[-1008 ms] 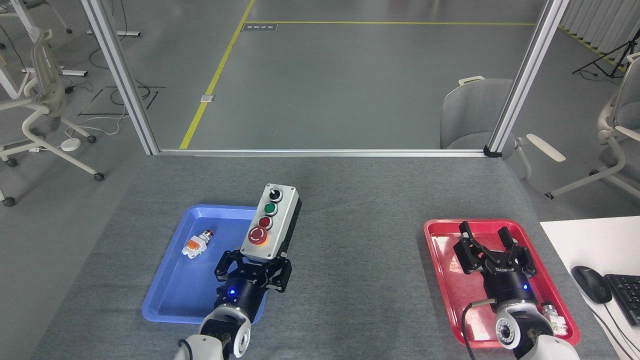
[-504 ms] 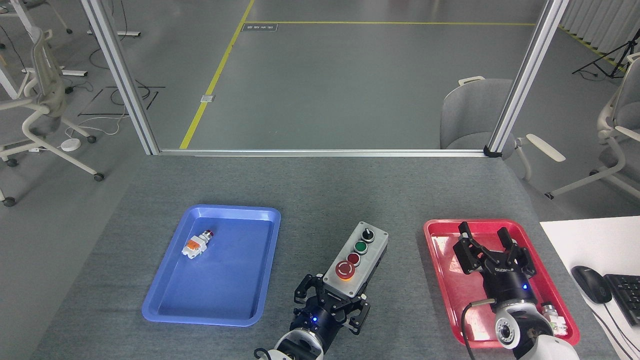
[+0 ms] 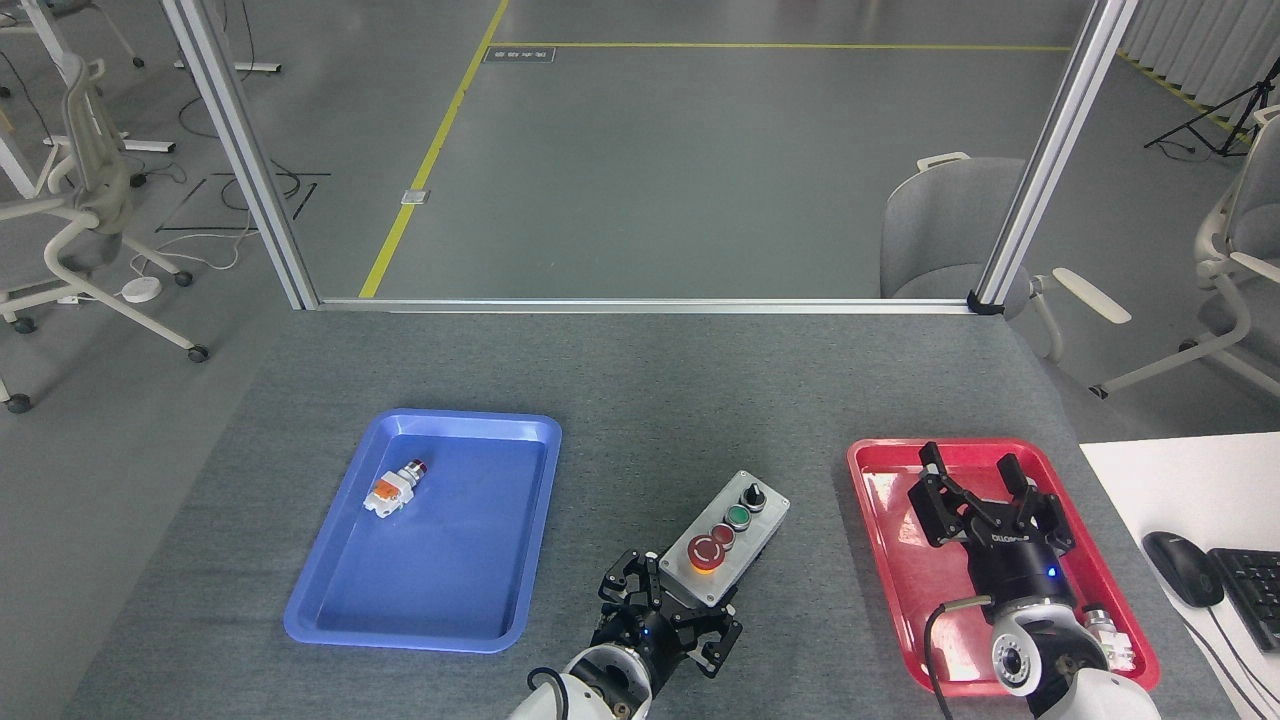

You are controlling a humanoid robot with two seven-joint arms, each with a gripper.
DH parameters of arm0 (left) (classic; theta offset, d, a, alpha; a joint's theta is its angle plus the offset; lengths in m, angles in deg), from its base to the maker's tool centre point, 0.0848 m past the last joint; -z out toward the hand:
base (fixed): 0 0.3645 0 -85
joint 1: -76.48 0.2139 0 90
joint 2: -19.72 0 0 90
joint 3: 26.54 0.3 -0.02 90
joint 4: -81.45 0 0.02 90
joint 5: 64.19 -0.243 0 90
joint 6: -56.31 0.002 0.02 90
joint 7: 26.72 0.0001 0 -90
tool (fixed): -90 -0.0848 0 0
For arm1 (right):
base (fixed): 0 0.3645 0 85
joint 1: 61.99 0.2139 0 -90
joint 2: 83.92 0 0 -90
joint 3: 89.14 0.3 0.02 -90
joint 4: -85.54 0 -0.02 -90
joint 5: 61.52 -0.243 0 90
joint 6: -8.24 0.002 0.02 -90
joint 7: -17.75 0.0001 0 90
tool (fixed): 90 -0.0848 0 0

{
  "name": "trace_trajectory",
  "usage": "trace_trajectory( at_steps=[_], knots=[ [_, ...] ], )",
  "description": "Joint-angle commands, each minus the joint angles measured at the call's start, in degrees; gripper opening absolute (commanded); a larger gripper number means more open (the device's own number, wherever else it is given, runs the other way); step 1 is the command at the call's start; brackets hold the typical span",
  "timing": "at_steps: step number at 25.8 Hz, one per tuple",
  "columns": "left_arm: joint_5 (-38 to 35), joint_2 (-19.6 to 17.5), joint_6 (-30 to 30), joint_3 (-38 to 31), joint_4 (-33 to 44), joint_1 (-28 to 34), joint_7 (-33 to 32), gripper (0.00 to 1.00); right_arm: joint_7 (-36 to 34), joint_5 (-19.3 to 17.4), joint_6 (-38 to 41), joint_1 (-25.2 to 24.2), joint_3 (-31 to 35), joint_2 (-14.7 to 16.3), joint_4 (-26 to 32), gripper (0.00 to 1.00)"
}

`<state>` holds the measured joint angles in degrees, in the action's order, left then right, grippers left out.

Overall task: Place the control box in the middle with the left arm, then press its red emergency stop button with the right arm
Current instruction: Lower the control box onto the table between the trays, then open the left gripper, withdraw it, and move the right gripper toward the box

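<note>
One control box [image 3: 728,538] end sits clamped between left jaws.

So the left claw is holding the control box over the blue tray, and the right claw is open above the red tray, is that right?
Not quite. In the head view the left claw holds the control box over the grey table between the trays, not the blue tray. The right claw is open above the red tray.

even, bright, sharp, shadowless light
</note>
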<state>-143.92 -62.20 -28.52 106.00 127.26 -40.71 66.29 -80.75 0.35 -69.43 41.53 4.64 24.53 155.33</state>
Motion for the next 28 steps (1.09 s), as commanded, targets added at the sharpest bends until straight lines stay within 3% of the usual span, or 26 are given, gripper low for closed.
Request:
trace_trajectory(
  at_steps=[1, 2, 8, 9, 13, 18, 23, 28],
  knots=[
    [0.02, 0.00, 0.02, 0.79, 0.06, -0.41, -1.34, 0.37, 0.07, 0.00, 0.15, 0.02, 0.00, 0.00, 0.00, 0.99],
    [0.11, 0.00, 0.37, 0.97, 0.24, -0.41, -1.34, 0.57, 0.07, 0.00, 0.15, 0.02, -0.09, 0.00, 0.00, 0.99],
    [0.19, -0.08, 0.55, 1.05, 0.59, -0.32, -0.82, 0.93, 0.07, 0.00, 0.41, 0.02, -0.17, 0.09, 0.00, 0.99],
    [0.19, -0.08, 0.55, 0.97, 1.03, -0.23, -0.82, 0.95, 0.07, 0.00, 0.41, 0.02, -0.17, 0.09, 0.00, 0.99],
    [0.19, -0.17, 0.28, 0.97, 3.67, 1.35, -0.73, 0.98, 0.07, 0.00, 0.33, 0.02, -0.09, 0.09, 0.00, 0.99],
    [0.02, -1.31, -0.42, 0.61, 10.17, 8.03, -0.47, 0.98, 0.07, 0.00, -0.20, 0.11, 0.00, 0.09, 0.00, 0.99],
    [0.63, -11.24, -0.51, -4.57, 24.32, 17.17, -0.38, 0.99, -0.02, 0.00, -0.20, 0.37, 0.00, 0.18, 0.00, 0.99],
    [2.39, -16.78, -5.17, -15.56, 37.51, 25.87, -0.38, 0.99, -0.02, 0.09, 0.33, 0.90, -0.17, 0.62, 0.00, 0.98]
  ],
)
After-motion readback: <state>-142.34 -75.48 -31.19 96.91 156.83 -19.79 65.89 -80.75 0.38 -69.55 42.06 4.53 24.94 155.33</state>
